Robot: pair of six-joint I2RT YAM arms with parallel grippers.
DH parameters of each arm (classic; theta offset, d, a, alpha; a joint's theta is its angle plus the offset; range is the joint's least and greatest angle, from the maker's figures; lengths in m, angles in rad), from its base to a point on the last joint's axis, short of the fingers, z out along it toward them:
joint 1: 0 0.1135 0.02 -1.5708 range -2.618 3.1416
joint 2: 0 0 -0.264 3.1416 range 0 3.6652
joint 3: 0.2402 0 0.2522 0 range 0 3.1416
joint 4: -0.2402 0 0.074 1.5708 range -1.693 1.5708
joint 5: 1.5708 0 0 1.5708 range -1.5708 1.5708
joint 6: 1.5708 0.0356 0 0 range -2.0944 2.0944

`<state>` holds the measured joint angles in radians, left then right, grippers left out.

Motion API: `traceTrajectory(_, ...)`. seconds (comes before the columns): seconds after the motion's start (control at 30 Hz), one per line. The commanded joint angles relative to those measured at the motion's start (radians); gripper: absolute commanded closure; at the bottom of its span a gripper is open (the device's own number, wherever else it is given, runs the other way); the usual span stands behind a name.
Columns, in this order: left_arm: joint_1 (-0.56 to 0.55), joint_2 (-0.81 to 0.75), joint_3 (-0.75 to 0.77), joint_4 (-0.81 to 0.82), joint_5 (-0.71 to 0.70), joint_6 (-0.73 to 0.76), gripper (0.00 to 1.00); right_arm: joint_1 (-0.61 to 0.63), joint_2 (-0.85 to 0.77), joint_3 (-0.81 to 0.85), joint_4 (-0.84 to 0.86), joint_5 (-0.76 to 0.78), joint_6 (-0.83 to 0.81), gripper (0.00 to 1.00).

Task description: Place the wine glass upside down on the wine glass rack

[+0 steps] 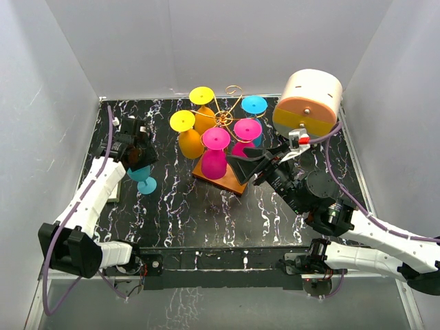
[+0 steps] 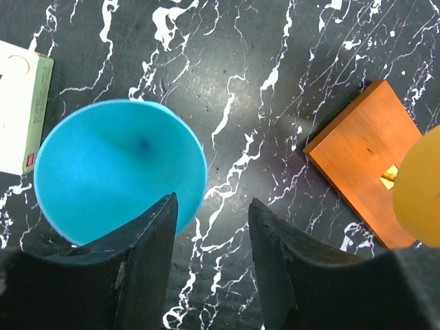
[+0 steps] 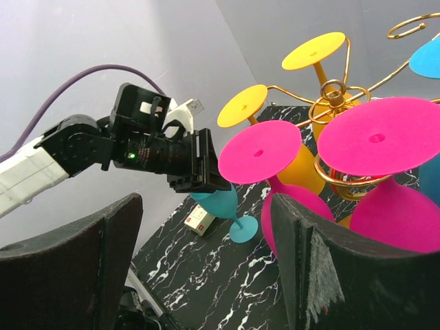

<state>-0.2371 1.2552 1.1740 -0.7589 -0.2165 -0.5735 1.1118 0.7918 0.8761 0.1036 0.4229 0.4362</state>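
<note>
A blue wine glass [image 1: 142, 176] stands upright on the black marbled table to the left of the wine glass rack [image 1: 224, 118]. My left gripper [image 1: 141, 159] hangs right over its bowl [image 2: 120, 168]. Its jaws are apart; one finger [image 2: 148, 234] overlaps the bowl's rim and table and a sliver of the bowl show in the gap at the left gripper [image 2: 212, 201]. The gold wire rack [image 3: 333, 96] on its orange wooden base [image 2: 368, 155] carries yellow, pink and blue glasses upside down. My right gripper [image 1: 249, 159] is open and empty high beside the hanging glasses.
A small white box [image 2: 17, 103] lies just left of the blue glass. A large peach and yellow cylinder [image 1: 307, 102] sits at the back right. White walls enclose the table on three sides. A hanging yellow glass [image 2: 419, 199] is near the base.
</note>
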Motion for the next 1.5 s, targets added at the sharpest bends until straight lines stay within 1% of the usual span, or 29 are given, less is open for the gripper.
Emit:
traceTrajectory(0.0,0.014,0.02,-0.004,0.04,-0.015,0.034,0.6,0.003,-0.005,0.039,0.03,-0.018,0.002,0.27)
traceTrajectory(0.17,0.02,0.066,-0.004,0.039,-0.031,0.066,0.77,0.003,-0.003,0.037,0.031,-0.025,0.013,0.27)
traceTrajectory(0.3,0.021,0.083,0.012,0.026,-0.032,0.078,0.86,0.003,-0.006,0.034,0.041,-0.011,0.013,0.27)
traceTrajectory(0.4,0.021,0.085,0.019,0.022,-0.03,0.084,1.0,0.003,-0.003,0.025,0.075,-0.008,0.007,0.27)
traceTrajectory(0.53,0.021,0.077,0.037,0.008,-0.026,0.089,1.0,0.003,0.018,0.039,0.081,-0.02,-0.002,0.27)
traceTrajectory(0.7,0.022,0.024,0.092,-0.014,-0.031,0.094,1.0,0.003,0.028,0.047,0.085,-0.026,0.002,0.27)
traceTrajectory(0.87,0.022,-0.068,0.17,-0.026,-0.08,0.08,1.0,0.003,0.041,0.068,0.083,-0.034,0.009,0.27)
traceTrajectory(1.0,0.022,-0.15,0.213,-0.002,-0.138,0.078,1.0,0.003,0.064,0.103,0.081,-0.049,0.017,0.27)
traceTrajectory(1.1,0.021,-0.227,0.229,0.057,-0.136,0.096,1.0,0.003,0.087,0.128,0.087,-0.063,0.03,0.27)
traceTrajectory(1.3,0.022,-0.399,0.169,0.265,-0.048,0.139,1.0,0.003,0.152,0.177,0.141,-0.122,0.093,0.27)
traceTrajectory(1.47,0.021,-0.48,0.161,0.405,0.026,0.139,1.0,0.003,0.233,0.24,0.191,-0.21,0.167,0.28)
